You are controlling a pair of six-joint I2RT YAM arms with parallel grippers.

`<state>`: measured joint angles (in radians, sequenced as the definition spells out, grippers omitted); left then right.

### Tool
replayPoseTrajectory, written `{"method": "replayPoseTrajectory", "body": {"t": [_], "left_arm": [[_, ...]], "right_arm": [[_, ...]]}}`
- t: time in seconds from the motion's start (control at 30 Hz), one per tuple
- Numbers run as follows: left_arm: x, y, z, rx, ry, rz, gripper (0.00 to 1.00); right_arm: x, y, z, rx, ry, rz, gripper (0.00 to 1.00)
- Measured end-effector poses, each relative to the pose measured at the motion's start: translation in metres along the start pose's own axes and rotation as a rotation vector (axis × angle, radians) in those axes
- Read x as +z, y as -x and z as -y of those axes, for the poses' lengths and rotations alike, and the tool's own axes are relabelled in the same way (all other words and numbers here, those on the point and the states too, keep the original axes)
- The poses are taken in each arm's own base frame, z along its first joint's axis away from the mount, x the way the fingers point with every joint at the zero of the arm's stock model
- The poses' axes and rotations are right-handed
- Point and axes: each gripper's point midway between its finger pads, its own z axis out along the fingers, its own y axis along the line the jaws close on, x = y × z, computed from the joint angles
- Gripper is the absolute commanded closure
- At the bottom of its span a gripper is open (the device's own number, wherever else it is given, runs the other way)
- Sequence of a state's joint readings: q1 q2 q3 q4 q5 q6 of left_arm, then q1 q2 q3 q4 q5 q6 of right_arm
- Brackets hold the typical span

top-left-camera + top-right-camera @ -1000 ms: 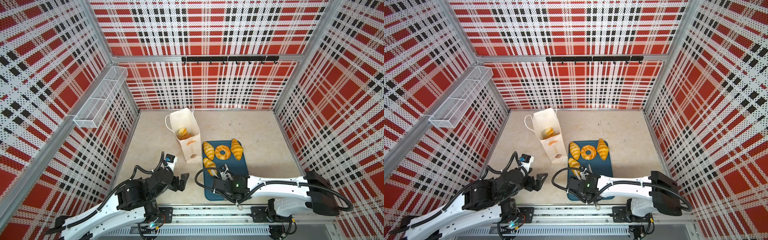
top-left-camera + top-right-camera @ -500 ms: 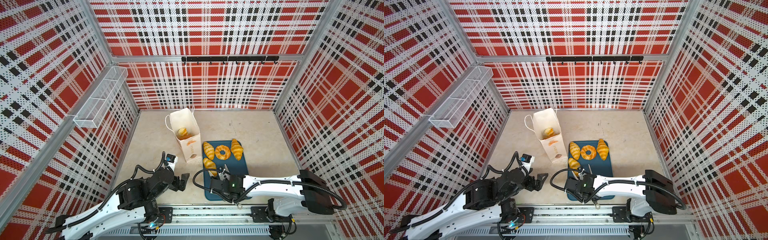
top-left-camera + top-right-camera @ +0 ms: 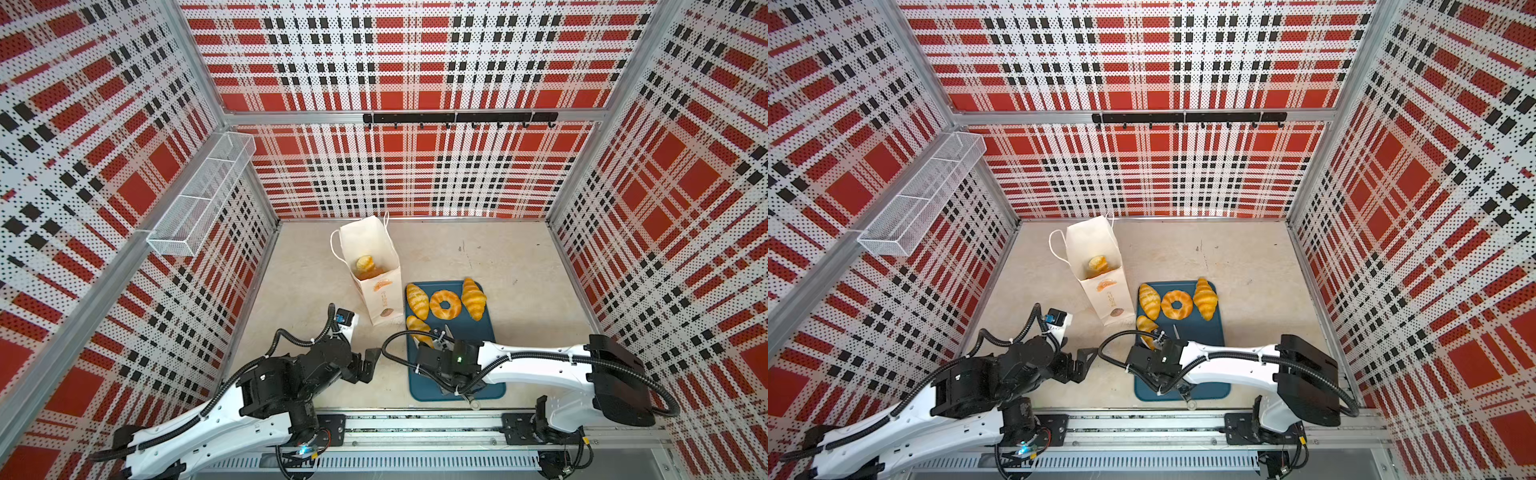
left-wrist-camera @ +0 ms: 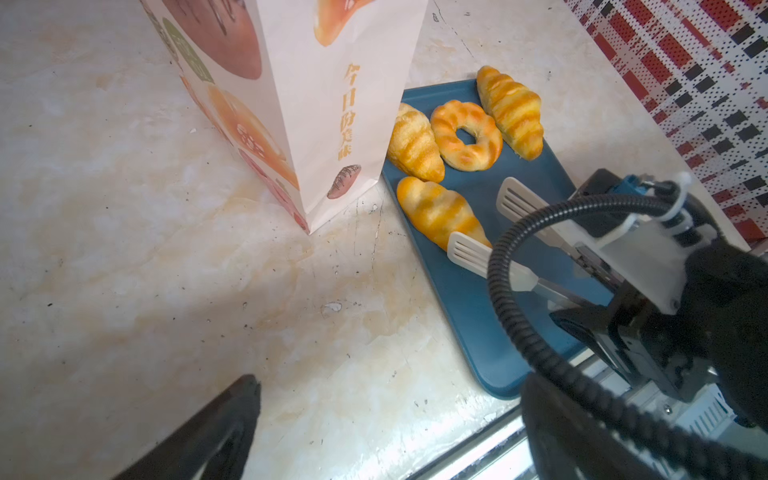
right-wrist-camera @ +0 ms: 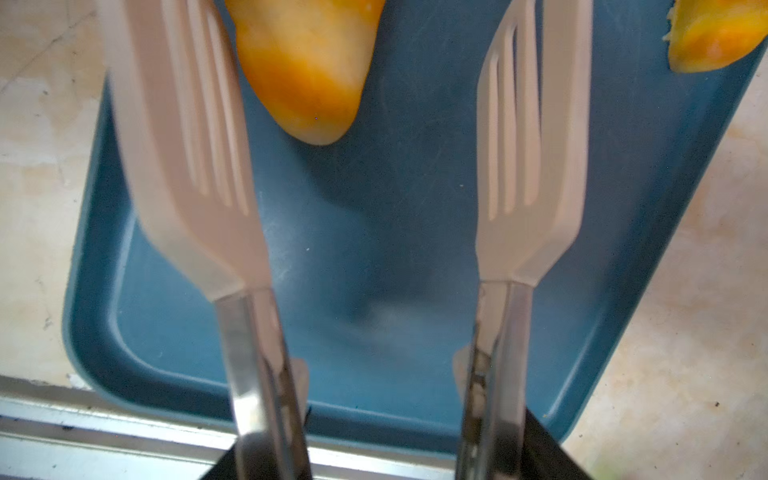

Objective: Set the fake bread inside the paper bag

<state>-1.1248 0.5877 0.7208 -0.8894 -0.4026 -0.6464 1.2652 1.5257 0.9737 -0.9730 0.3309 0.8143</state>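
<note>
The white paper bag [image 3: 376,286] [image 3: 1100,291] [image 4: 332,104] stands open on the table, with fake bread [image 3: 365,264] showing inside. On the teal tray [image 3: 478,332] lie two croissants [image 3: 417,300] [image 3: 473,298] and a ring doughnut [image 3: 445,304]. A third croissant [image 3: 417,326] [image 4: 436,210] lies nearest me. My right gripper [image 3: 431,336] [image 4: 484,218] carries white slotted tong blades [image 5: 528,124]. They stand apart, straddling that croissant's near end without clamping it. My left gripper [image 3: 372,357] [image 4: 386,415] hangs open over bare table, left of the tray.
A white wire basket [image 3: 199,203] hangs on the left wall and a black hook rail [image 3: 457,118] on the back wall. The metal base rail [image 3: 415,424] runs along the front edge. Bare table [image 3: 478,249] lies behind the tray and bag.
My right gripper has shifted slightly left, bringing its blades around the near croissant's end. The left arm has shifted slightly right.
</note>
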Motion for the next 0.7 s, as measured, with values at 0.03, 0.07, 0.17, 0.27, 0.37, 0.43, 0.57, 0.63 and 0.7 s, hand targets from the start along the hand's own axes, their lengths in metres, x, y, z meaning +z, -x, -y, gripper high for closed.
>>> {"method": "replayPoseTrajectory", "body": {"t": [0.03, 0.07, 0.17, 0.27, 0.37, 0.43, 0.57, 0.63, 0.7], "left_arm": [[0.0, 0.0, 0.0, 0.0, 0.0, 0.0, 0.0], [-0.0001, 0.0002, -0.0002, 0.0, 0.001, 0.001, 0.01], [-0.0003, 0.0004, -0.0002, 0.0, 0.001, 0.003, 0.01], [-0.001, 0.0011, -0.0006, -0.002, 0.0, 0.007, 0.01], [-0.001, 0.0012, -0.0008, -0.001, 0.001, 0.008, 0.0], [-0.0009, 0.0011, -0.0008, -0.001, 0.002, 0.007, 0.01], [-0.001, 0.0012, -0.0008, -0.001, 0.001, 0.008, 0.01], [-0.0015, 0.0015, -0.0008, -0.002, 0.0, 0.01, 0.01], [-0.0024, 0.0021, -0.0009, -0.005, -0.003, 0.014, 0.01]], "right_arm": [[0.0009, 0.0011, -0.0006, -0.004, 0.002, -0.005, 0.35], [0.0018, 0.002, -0.0007, -0.006, 0.003, -0.01, 0.35], [0.0034, 0.0035, 0.0005, -0.013, 0.006, -0.02, 0.37], [0.0042, 0.004, 0.0012, -0.023, 0.003, -0.029, 0.4], [0.0072, 0.0042, 0.0001, -0.042, -0.008, -0.049, 0.43], [0.0086, 0.0042, -0.0014, -0.055, -0.012, -0.059, 0.46], [0.0094, 0.0049, -0.0014, -0.062, -0.013, -0.063, 0.48], [0.0093, 0.0049, -0.0015, -0.062, -0.012, -0.063, 0.49], [0.0092, 0.005, -0.0015, -0.062, -0.011, -0.062, 0.5]]}}
